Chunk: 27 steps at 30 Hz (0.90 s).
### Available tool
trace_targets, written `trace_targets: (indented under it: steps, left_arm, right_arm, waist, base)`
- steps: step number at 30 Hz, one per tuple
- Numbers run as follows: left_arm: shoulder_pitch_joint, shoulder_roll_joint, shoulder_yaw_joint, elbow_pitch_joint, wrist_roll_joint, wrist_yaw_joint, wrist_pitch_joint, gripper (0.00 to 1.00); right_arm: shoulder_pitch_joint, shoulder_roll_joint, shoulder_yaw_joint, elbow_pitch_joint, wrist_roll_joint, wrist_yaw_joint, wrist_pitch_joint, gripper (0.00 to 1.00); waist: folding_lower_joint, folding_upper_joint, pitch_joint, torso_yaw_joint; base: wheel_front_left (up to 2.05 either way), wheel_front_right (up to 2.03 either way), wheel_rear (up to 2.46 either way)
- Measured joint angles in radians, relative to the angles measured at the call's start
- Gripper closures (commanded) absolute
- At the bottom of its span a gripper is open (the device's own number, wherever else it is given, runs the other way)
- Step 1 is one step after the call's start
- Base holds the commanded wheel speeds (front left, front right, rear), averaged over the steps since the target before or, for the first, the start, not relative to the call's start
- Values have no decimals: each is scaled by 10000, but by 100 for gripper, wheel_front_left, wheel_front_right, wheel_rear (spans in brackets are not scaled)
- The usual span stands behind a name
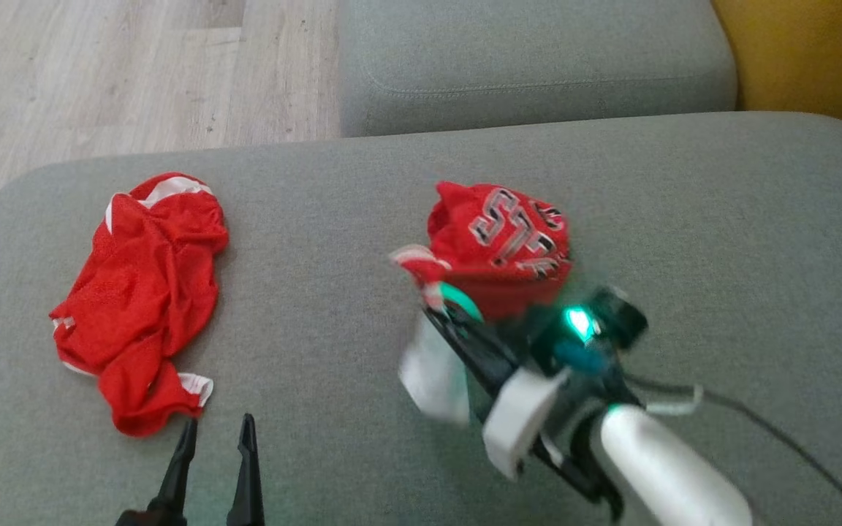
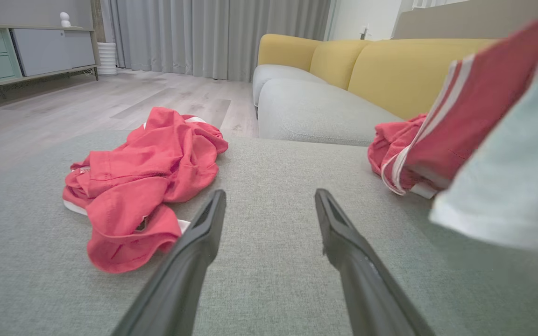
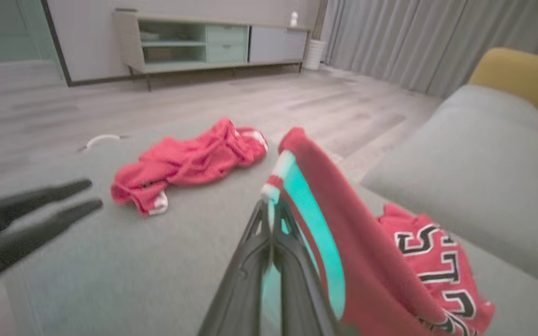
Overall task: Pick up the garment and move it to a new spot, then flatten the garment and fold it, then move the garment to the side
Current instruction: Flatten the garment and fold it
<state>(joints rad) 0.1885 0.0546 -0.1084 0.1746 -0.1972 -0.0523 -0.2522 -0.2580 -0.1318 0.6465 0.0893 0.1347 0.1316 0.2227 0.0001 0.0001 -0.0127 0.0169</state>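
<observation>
Right end effector: clenched on lettered garment hem.
Left end effector: released, lower left.
Bearing: bulk lay upper right of grasp.

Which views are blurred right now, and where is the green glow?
Head view: right hand and the lettered garment edge it pinches are smeared, green glow beside them. Left wrist view: sharp on left hand and plain garment. Right wrist view: soft throughout, teal tint on cloth.

The lettered red garment was soft cloth, the other red garment a fine matt mesh. The grey sofa seat was coarse woven fabric, the floor pale grained wood, the left pincer matt dark plastic.
</observation>
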Motion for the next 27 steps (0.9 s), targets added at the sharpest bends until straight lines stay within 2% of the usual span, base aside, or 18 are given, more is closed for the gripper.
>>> trace_targets:
  steps: [6,10,16,21,27]
  left_arm:
    - [-13,-2,-238,2,-146,52,0,0]
    - [-35,0,-462,58,-198,102,0,0]
    - [-108,-2,-617,176,-366,174,0,0]
    - [-107,-2,-652,182,-416,228,0,0]
    - [-90,0,-589,171,-424,257,0,0]
  right_arm:
    - [-1682,211,316,-1066,1816,0,631,100]
    - [-2497,556,-215,-1266,2761,0,529,100]
    - [-2963,577,-1216,-1080,4136,0,100,100]
    - [-2613,600,-2650,224,3687,0,263,100]
    - [-1416,621,-4351,1170,2462,0,759,100]
  waist:
    - [0,0,-88,96]
    - [0,0,-116,279]
    - [0,0,-209,566]
    - [0,0,-296,690]
    - [0,0,-270,536]
  base:
    - [0,0,0]
    - [0,0,0]
    - [0,0,0]
    - [0,0,0]
    - [0,0,0]
